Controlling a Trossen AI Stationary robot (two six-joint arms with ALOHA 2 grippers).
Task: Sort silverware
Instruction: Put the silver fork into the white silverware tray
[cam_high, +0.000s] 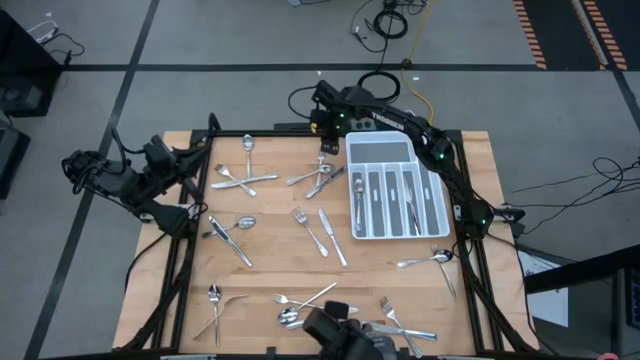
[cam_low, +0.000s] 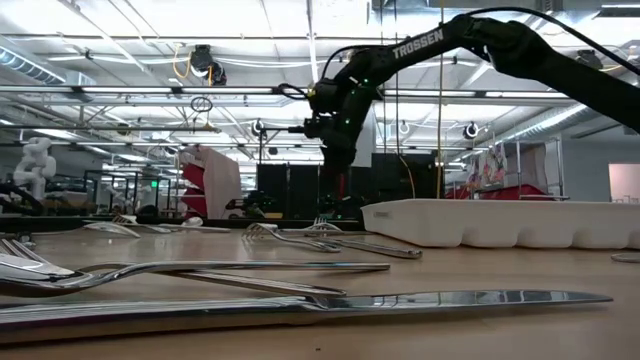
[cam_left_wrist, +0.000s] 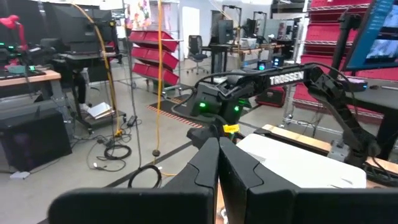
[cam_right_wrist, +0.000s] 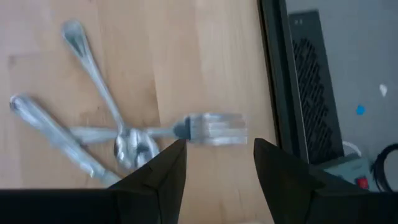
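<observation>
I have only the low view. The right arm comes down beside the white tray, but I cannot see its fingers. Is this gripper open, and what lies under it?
Observer: The right gripper is open. Its wrist view shows a fork on the wood, with the tines between its fingers.
Operator: Does the fork lie alone?
Observer: No. Its handle overlaps a spoon and lies next to a knife. In the high view this cluster is just left of the white tray.
Operator: And where is the left arm?
Observer: The left gripper is shut on nothing, at the left edge of the table.
</observation>
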